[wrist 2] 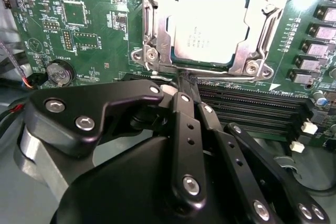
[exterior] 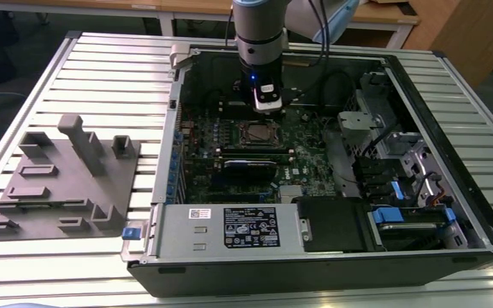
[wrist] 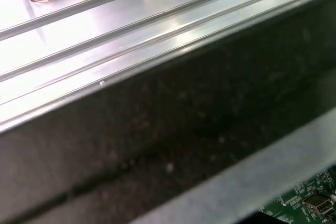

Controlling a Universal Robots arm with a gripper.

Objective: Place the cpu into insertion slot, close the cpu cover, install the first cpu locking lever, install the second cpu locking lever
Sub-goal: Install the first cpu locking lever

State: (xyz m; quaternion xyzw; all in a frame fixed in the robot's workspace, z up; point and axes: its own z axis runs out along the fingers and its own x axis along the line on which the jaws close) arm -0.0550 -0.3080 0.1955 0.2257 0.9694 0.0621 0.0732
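Step in hand: judging by the layout, the first locking lever. The cpu (wrist 2: 210,24) already lies flat in the insertion slot (exterior: 239,136), and the cpu cover (wrist 2: 159,24) is down over it, with the chip's grey top showing through the window.
Claw: in the second wrist view the gripper (wrist 2: 186,81) has its fingertips drawn together with no gap visible. Whether a lever wire is pinched between them cannot be told.
Claw position: the tips sit at the socket edge that faces the memory slots (wrist 2: 247,108), right by a thin dark rod (wrist 2: 226,71) running along that edge, which is probably a lever. In the exterior view the gripper (exterior: 268,108) hangs inside the computer case (exterior: 171,128), just above the socket.
Where the cpu is: mid-motherboard (wrist 2: 84,24), framed on all four sides by the cover.
Doing it well: the push should likely go on the rod alone, following its hinge arc, and not on the cover's thin frame. Side load would probably make the wire spring off the tips.
Watch for: the memory slot latches close beside the tips, and a cover corner lifting if it isn't fully seated.
Surroundings: the case rests on a slatted metal table (exterior: 101,70), with a grey fixture tray (exterior: 58,179) on the exterior view's left.
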